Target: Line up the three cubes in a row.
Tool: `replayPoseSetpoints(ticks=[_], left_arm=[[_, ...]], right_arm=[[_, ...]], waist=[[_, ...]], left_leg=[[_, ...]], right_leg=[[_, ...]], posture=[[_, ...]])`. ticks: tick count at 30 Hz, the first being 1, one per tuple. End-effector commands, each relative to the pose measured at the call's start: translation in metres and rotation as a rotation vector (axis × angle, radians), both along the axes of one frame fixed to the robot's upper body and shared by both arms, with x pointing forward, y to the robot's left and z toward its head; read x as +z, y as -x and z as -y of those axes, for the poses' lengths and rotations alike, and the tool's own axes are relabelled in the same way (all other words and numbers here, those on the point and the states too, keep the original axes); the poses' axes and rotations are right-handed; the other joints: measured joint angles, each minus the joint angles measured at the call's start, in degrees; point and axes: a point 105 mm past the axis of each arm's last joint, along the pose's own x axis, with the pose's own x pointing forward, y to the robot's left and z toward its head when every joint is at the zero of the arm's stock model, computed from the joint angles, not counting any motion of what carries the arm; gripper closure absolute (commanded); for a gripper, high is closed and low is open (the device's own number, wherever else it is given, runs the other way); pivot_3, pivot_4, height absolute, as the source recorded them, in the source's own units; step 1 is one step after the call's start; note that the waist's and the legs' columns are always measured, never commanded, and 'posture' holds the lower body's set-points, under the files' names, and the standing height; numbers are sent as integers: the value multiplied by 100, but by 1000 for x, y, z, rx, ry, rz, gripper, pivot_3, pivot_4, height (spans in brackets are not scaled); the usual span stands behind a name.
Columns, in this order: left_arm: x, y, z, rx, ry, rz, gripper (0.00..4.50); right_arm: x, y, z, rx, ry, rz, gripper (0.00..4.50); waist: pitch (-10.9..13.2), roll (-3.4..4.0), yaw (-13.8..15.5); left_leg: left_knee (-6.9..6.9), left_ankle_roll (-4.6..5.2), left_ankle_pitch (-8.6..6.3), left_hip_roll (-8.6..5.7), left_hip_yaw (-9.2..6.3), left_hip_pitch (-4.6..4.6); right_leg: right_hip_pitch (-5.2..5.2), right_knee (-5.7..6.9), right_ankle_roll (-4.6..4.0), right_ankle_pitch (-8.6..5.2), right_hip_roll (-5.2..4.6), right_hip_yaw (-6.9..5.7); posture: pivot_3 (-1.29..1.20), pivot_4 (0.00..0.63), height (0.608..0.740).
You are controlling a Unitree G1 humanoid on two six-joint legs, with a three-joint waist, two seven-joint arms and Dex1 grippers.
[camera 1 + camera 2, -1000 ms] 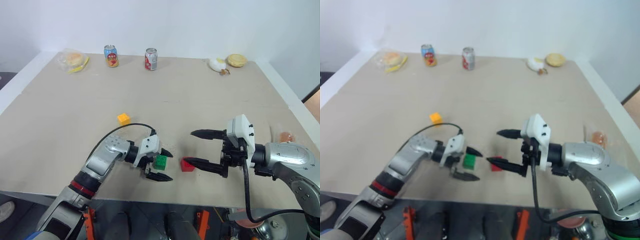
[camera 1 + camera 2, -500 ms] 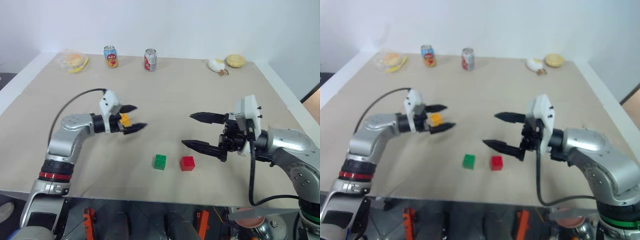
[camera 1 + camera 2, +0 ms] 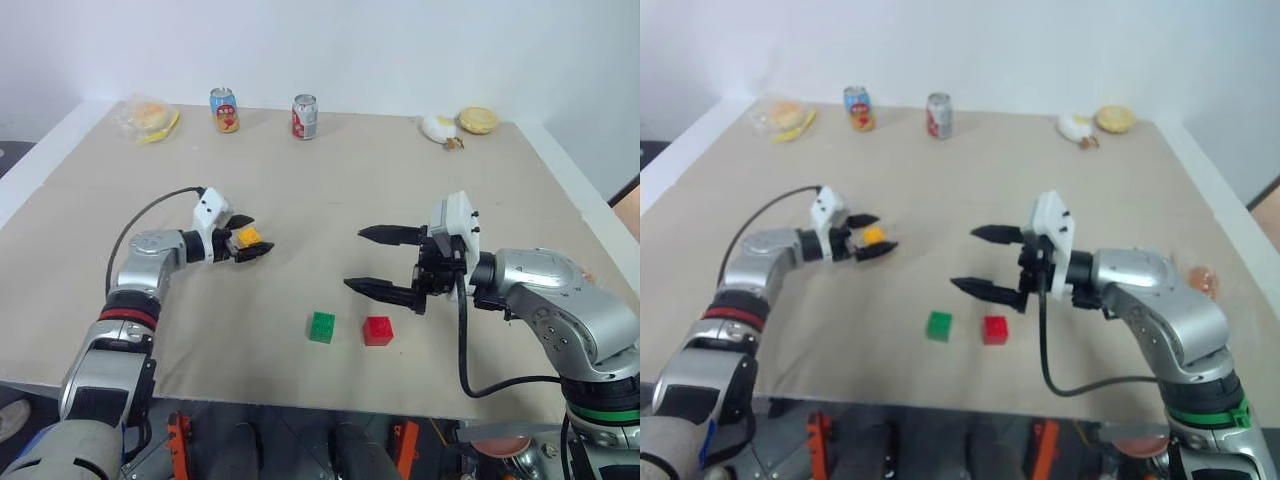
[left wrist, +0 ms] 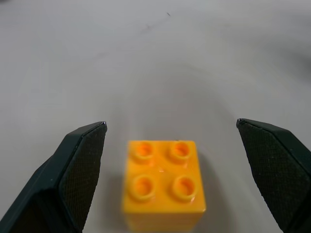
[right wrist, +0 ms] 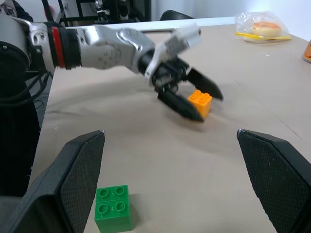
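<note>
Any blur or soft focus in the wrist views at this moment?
Left wrist view: the yellow-orange cube is slightly blurred, with small glints on its studs; the table beyond goes soft. Right wrist view: the green cube is crisp, and the bagged bun is slightly soft.

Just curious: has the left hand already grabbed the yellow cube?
No: the yellow cube sits on the table between open fingers, gaps on both sides.

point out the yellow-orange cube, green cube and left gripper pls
yellow-orange cube (image 4: pixel 164 182), left wrist view, studded top face.
green cube (image 3: pixel 321 326), left eye view, top face.
left gripper (image 3: pixel 249 243), left eye view, midway between its open fingertips, around the yellow-orange cube.
</note>
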Motion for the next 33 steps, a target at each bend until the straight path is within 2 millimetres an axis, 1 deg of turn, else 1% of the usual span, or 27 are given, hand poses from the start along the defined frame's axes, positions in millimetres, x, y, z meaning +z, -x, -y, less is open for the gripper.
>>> replayPoseSetpoints(ticks=[1,3,4,5,10,12,16,17,19,20,23,27,31,33], left_arm=[[5,-6,2,-5,-27,24,73],[2,-7,2,0,-43,22,73],[1,-8,2,2,-49,21,603],[0,-8,2,2,-53,21,884],[1,-9,2,5,-41,27,2616],[1,-9,2,6,-38,29,3122],[1,-5,0,-22,-31,46,3101],[5,3,3,-86,-15,63,3101],[12,26,10,-260,19,63,3101],[13,35,11,-313,25,61,3101],[4,63,11,-453,-55,56,3101],[-7,89,16,-556,-103,20,3101],[-10,100,25,-582,-95,9,3101],[-13,106,33,-602,-91,3,3101]], right_arm=[[11,3,-2,3,-8,58,0],[12,4,-1,-3,-11,61,0],[13,4,-1,-6,-13,62,0],[14,4,0,-11,-15,63,0],[14,6,2,-21,-15,60,0],[13,6,2,-23,-15,58,0],[13,7,3,-25,-15,57,0],[15,8,3,-20,-17,58,0],[17,12,5,-4,-19,54,0],[18,14,6,0,-19,51,0],[15,22,11,27,0,21,0],[6,32,15,63,44,-21,0],[1,37,15,86,69,-39,0],[-3,40,16,101,91,-46,0]], waist=[[0,0,-3],[0,0,-3],[0,0,-3],[0,0,-3],[0,0,-2],[0,0,-3],[0,0,-3],[0,0,-3],[0,0,-12],[0,1,-15],[0,1,-15],[0,1,-15],[0,1,-15],[0,1,-13]], left_leg=[[0,0,0,0,0,0],[0,0,0,0,-1,0],[0,0,0,0,-3,0],[1,0,0,0,-4,0],[1,0,0,0,-3,0],[1,0,0,0,-3,0],[1,0,0,0,-3,0],[1,0,0,0,-4,0],[-1,0,0,0,-2,0],[-3,0,0,1,0,-1],[-11,-1,-1,5,-3,0],[-12,-1,-1,7,-6,8],[7,1,0,8,-2,12],[12,4,3,8,-3,11]], right_leg=[[0,0,0,0,0,0],[-1,1,0,1,0,0],[0,1,0,1,0,-2],[0,2,0,2,0,-3],[1,1,1,2,-1,-2],[1,1,1,2,0,-2],[1,2,1,3,0,-2],[1,2,1,3,0,-2],[0,1,1,3,-1,0],[0,1,-2,2,-1,1],[-1,2,-15,-2,-1,-4],[4,4,-16,-6,0,-8],[11,3,-33,-11,-2,-6],[11,3,-34,-5,-3,-7]], posture=[[0,150,733],[0,150,733],[0,150,733],[0,150,733],[0,150,733],[0,150,733],[0,150,733],[0,150,733],[0,150,733],[0,150,733],[0,150,733],[0,150,733],[0,150,733],[0,150,733]])
